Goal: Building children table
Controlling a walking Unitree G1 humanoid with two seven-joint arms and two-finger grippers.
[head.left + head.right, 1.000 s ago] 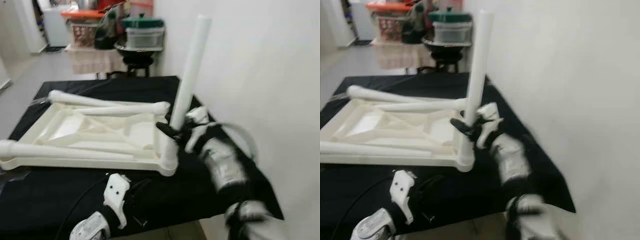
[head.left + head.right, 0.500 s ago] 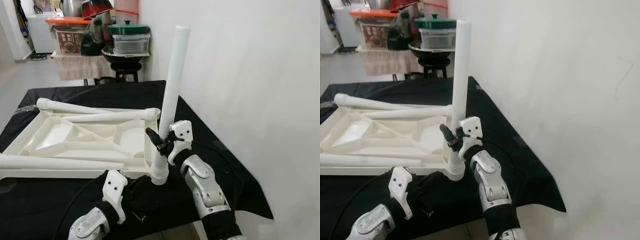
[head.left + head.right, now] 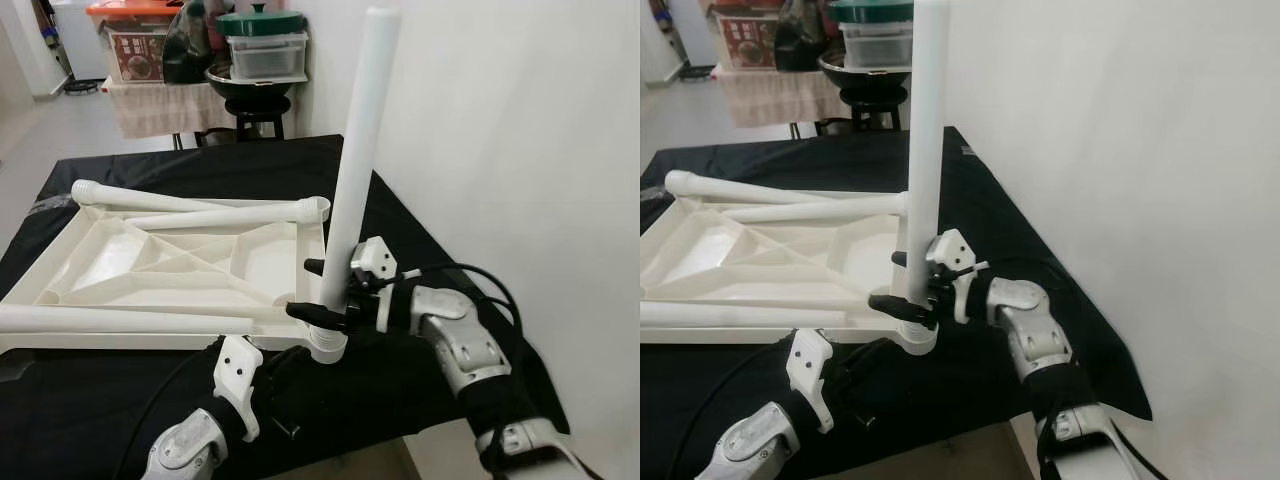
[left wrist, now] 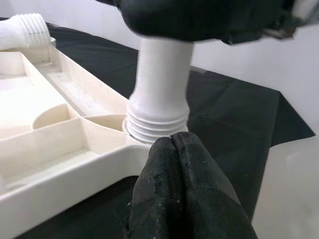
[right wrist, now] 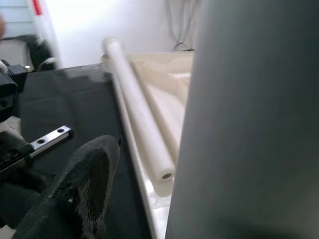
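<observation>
**White plastic leg stands upright in the corner socket**

White, smooth and tubular, the upright leg rises from the corner socket of the upturned children's tabletop, a cream moulded plastic tray with diagonal ribs and shallow pockets across its underside. The right pincer is open around the leg low down, just above the socket, one black finger on each side of the tube; the right arm's silver, jointed wrist reaches in from the side away from the tabletop. Directly below this pincer the leg ends in a ridged, threaded collar seated in the round socket.

The left pincer sits just in front of that collar, lower than the right pincer and near the tabletop's edge, its two rubbery, textured black fingers pressed together with nothing between them.

Beyond the right pincer, across the tabletop, two loose legs lie at the far edge, long matte cylinders with ribbed ends. A third loose leg lies along the near edge, on the left pincer's side.

Everything rests on the surface, draped in a black cloth with soft folds. A plain white wall stands close behind the right arm.
</observation>
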